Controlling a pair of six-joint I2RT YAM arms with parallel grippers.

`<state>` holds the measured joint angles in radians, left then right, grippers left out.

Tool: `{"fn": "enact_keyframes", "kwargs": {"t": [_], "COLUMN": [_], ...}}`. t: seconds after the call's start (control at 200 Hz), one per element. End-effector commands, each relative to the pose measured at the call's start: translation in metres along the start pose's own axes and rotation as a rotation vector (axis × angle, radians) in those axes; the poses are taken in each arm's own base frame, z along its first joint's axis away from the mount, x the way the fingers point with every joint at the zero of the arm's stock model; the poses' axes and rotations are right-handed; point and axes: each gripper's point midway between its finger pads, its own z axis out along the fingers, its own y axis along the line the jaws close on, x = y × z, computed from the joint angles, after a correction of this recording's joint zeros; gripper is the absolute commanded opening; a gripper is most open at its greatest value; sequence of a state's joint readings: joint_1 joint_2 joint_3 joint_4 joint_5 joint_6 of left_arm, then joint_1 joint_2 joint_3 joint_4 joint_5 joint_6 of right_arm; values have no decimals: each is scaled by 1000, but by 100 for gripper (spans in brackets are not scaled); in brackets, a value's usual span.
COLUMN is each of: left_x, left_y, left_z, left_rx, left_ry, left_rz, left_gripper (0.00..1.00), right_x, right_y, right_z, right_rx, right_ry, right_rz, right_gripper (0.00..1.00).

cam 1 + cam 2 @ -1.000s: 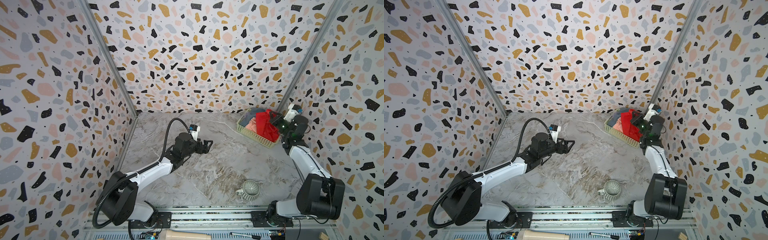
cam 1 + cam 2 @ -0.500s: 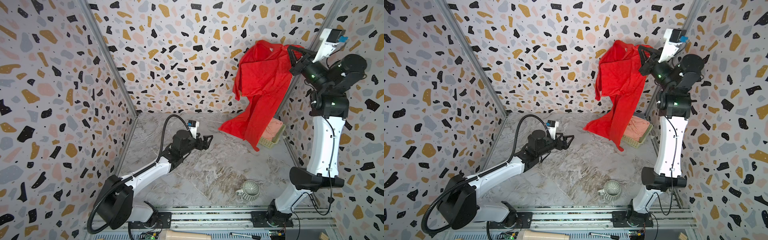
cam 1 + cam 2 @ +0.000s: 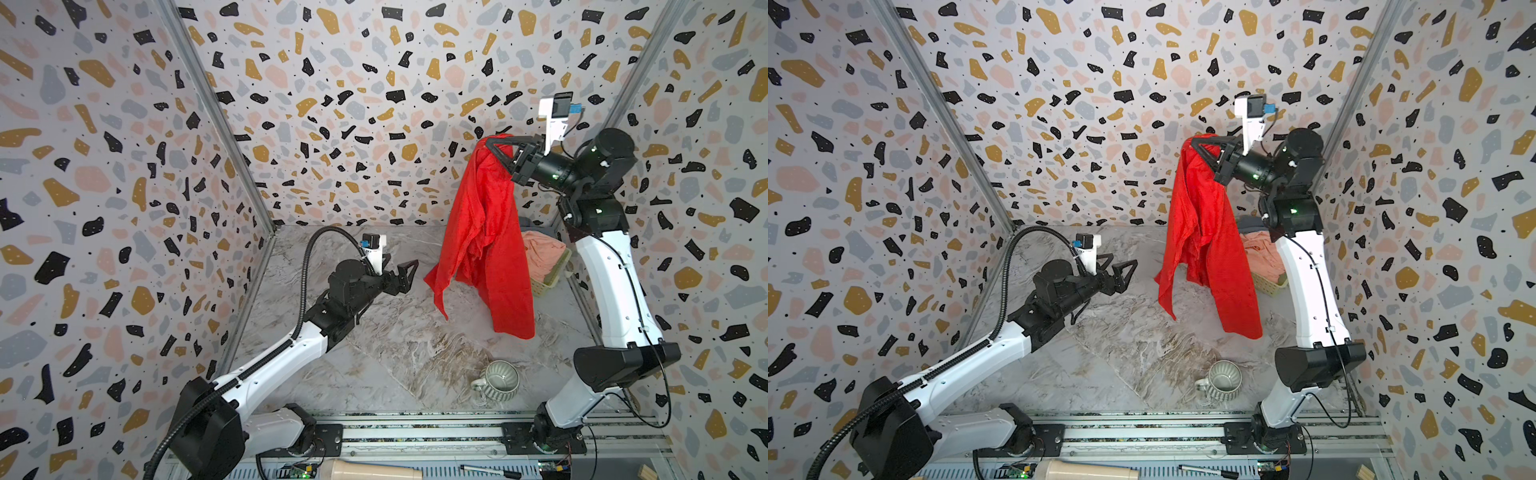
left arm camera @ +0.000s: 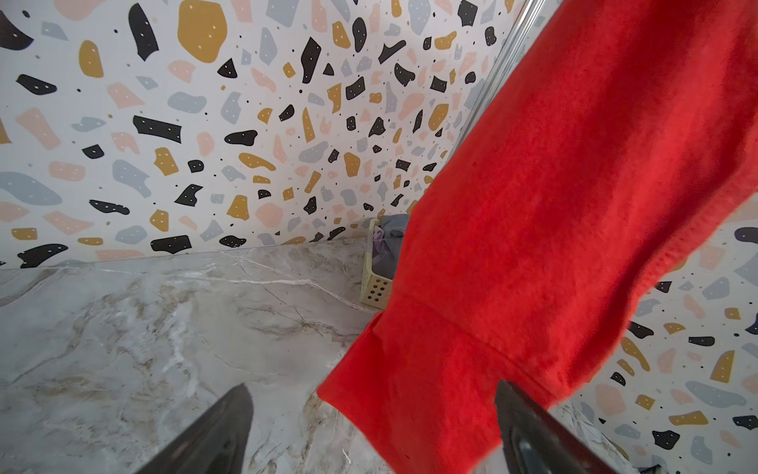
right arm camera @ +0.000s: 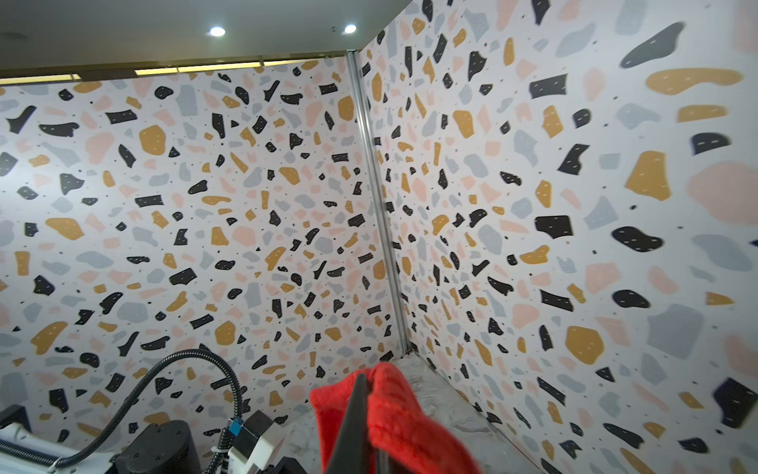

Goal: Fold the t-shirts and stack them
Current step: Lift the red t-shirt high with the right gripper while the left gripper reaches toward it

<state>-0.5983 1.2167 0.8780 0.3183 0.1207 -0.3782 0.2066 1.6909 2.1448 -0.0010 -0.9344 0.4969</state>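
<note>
Nearest me, well short of either pair of jaws, a ribbed mug [image 3: 496, 380] sat on the marbled counter [image 3: 395, 345]. Farther in, the left jaws hovered above the counter, spread wide and empty, aimed at the red t-shirt [image 3: 490, 232]. One limp corner of it dangled just beyond their tips, and in both top views it hung clear of them. The left wrist view cut the cloth off at its edges.

High up, the right jaws were pinched tight on a bunched fold at the shirt's top. From there it hung straight down, long axis vertical, with the lower hem toward the counter. I couldn't tell whether the hem touched. The folds hid the neckline, so I couldn't tell which end was uppermost.

Behind it, below the right jaws, the red cloth and the right arm covered most of the basket [image 3: 548, 282]. The salmon-pink t-shirt [image 3: 540, 253] heaped inside showed only in part. Of the grey-blue t-shirt [image 4: 389, 242] I saw only a sliver at the far end.
</note>
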Motion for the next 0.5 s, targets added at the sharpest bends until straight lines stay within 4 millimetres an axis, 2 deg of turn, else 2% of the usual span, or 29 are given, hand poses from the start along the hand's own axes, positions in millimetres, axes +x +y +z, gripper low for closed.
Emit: {"fn": "enact_keyframes", "kwargs": {"t": [0.0, 0.215, 0.42, 0.496], "left_x": [-1, 19, 43, 48], "left_y": [-7, -34, -50, -51], "left_z": [-5, -11, -9, -9], "left_rx": [43, 205, 219, 165], "left_ry": [-5, 58, 119, 108], "left_rz": [38, 55, 77, 93], "left_gripper": [92, 91, 92, 92], "right_x": [-21, -23, -23, -21], "right_y": [47, 63, 65, 62], "right_z": [10, 25, 30, 32], "right_rx": [-145, -201, -206, -201], "right_ry": [-64, -100, -112, -112], "right_rz": [-100, -93, -84, -71], "right_gripper": [0, 0, 0, 0]}}
